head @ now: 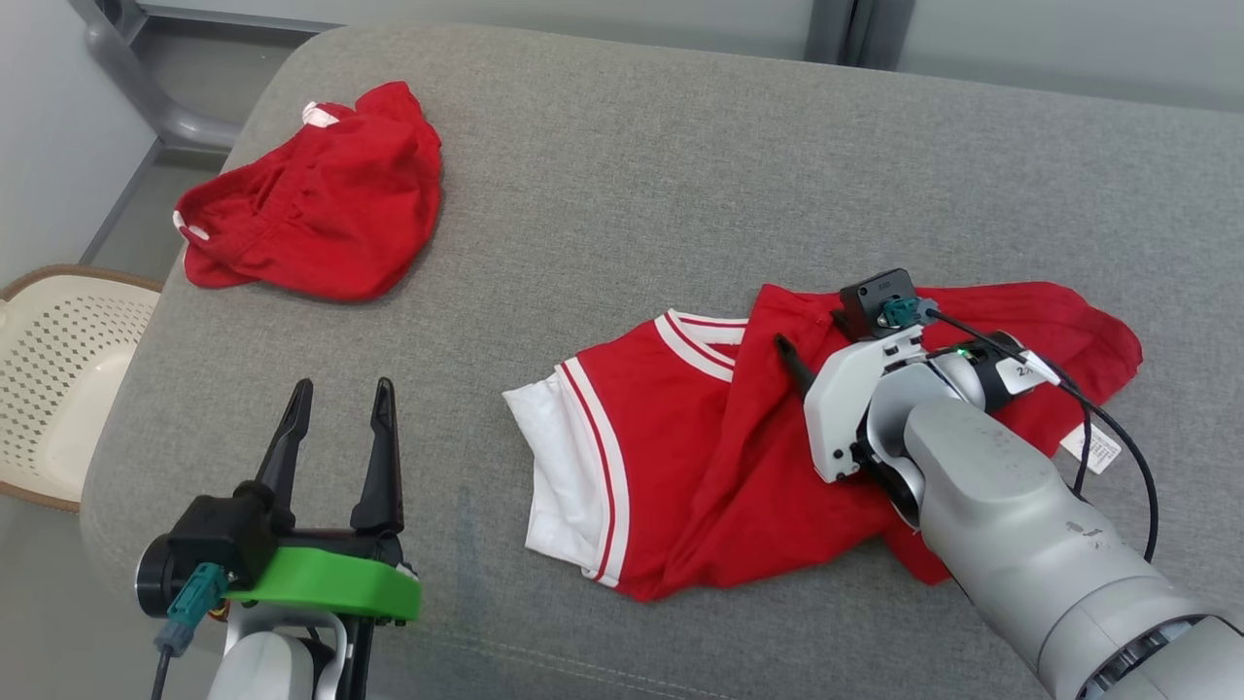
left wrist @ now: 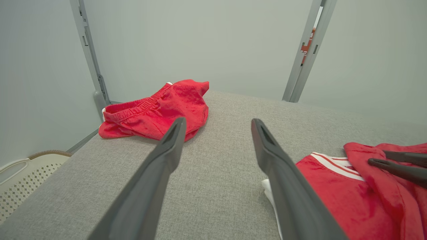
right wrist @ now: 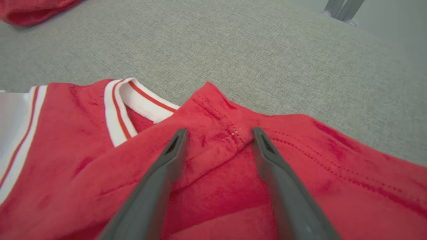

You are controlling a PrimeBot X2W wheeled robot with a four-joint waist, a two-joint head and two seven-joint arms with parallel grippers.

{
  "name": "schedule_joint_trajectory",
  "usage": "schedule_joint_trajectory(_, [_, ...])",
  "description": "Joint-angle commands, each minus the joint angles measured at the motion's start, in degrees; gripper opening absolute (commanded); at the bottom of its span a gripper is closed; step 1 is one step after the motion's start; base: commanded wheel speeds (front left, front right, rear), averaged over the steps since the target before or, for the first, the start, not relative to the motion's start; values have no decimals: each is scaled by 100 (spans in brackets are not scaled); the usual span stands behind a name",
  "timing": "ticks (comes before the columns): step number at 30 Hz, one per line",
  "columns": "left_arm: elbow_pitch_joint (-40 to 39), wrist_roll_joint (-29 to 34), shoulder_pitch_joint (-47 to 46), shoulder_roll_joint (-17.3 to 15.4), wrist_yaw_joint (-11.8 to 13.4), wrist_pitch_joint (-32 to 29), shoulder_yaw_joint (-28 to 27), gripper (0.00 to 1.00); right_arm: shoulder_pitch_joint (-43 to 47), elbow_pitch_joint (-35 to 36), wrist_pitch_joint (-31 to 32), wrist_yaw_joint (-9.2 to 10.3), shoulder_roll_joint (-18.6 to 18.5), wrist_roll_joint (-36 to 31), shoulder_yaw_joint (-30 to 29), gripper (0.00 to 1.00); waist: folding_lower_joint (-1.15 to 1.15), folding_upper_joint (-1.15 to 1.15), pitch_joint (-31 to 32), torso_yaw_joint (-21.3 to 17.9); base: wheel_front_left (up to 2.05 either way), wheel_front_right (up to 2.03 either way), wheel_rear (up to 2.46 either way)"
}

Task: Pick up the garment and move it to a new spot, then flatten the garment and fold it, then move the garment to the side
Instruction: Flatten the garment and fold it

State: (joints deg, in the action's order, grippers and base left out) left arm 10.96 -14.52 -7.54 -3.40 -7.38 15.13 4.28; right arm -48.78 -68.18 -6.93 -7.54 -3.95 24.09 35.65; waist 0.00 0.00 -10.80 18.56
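The garment [head: 680,467], a red jersey with white striped trim, is seen crumpled on the near right part of the grey fabric-covered table [head: 680,146], with one part folded over another. Nearest the robot, at the lower left, the left gripper [head: 344,389] is held over bare table, its jaws parted and empty. Farther in, the right gripper [right wrist: 219,133] is set over the garment's folded upper layer, just beside the collar [right wrist: 133,100]. Its jaws are spread moderately wide and straddle a raised ridge of stitched hem [right wrist: 230,128], with nothing pinched yet. Whether the tips press into the cloth cannot be told.

The garment is judged light, soft and limp. It can be expected to sag and unfold when lifted, and a thin single layer could slip free. The stitched ridge between the jaws is judged the firmest hold, being thicker than the plain cloth.

Off the table's left edge a pale perforated basket [head: 58,369] is seen. At the far left of the table a second red garment [head: 321,204] lies bunched, well apart from the first.
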Motion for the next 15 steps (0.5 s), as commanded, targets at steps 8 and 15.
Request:
schedule_joint_trajectory(8, [78,-11,-15,6,-20,4,-60,100,-265,-34,-556,10,-89,220,85,0,0,0,97,-67,0,0,0])
schedule_joint_trajectory(15, [52,56,155,-22,-20,3,-197,100,-476,395,-830,10,-312,249,-177,0,0,0,366,-408,0,0,0])
